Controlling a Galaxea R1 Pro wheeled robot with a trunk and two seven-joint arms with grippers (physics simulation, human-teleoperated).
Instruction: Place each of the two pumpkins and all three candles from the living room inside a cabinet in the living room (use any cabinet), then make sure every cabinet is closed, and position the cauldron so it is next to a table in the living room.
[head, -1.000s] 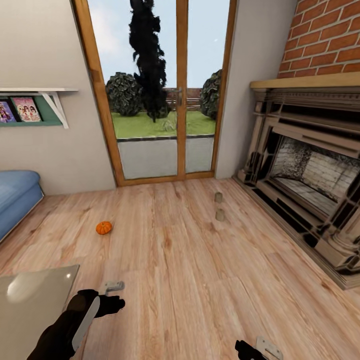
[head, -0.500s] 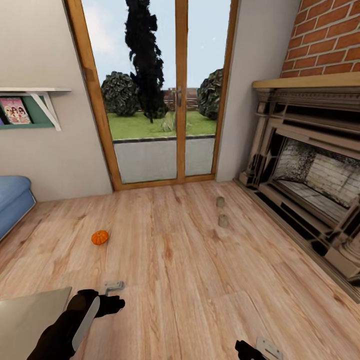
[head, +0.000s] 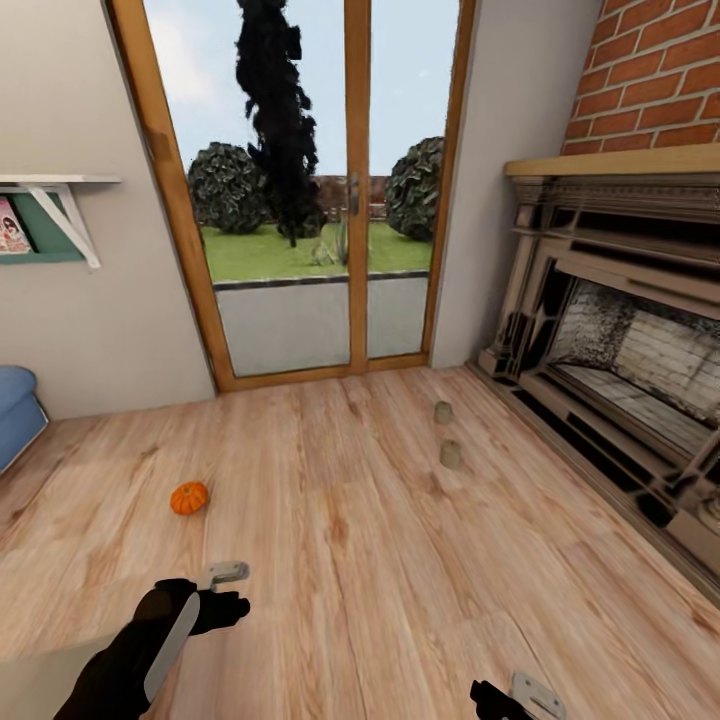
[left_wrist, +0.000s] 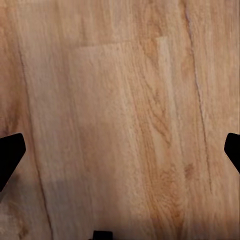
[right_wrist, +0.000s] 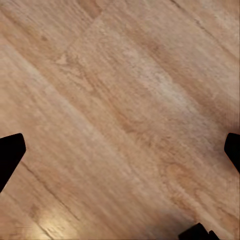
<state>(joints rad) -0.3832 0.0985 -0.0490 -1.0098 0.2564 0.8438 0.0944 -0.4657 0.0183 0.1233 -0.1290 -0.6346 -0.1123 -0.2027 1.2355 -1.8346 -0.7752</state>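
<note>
One small orange pumpkin (head: 189, 497) lies on the wood floor, ahead of my left gripper (head: 226, 592) and a little to its left. Two short beige candles (head: 443, 412) (head: 452, 455) stand on the floor further ahead to the right, close to the fireplace. A pale corner of the glossy grey table (head: 35, 680) shows beside my left arm. In its wrist view my left gripper (left_wrist: 120, 155) is open over bare floorboards. My right gripper (head: 512, 700) sits low and is open too (right_wrist: 120, 155), with nothing between its fingers. The cabinet and the cauldron are out of view.
Glass patio doors (head: 300, 200) in a wood frame face me. A stone fireplace (head: 620, 360) under brick runs along the right wall. A blue sofa end (head: 14, 412) and a wall shelf (head: 45, 215) are at the left. Wood floor stretches between.
The camera has moved forward and turned right: the sofa, shelf and table slid further left in the picture, and the pumpkin and candles sit lower. Both arms hold the same pose.
</note>
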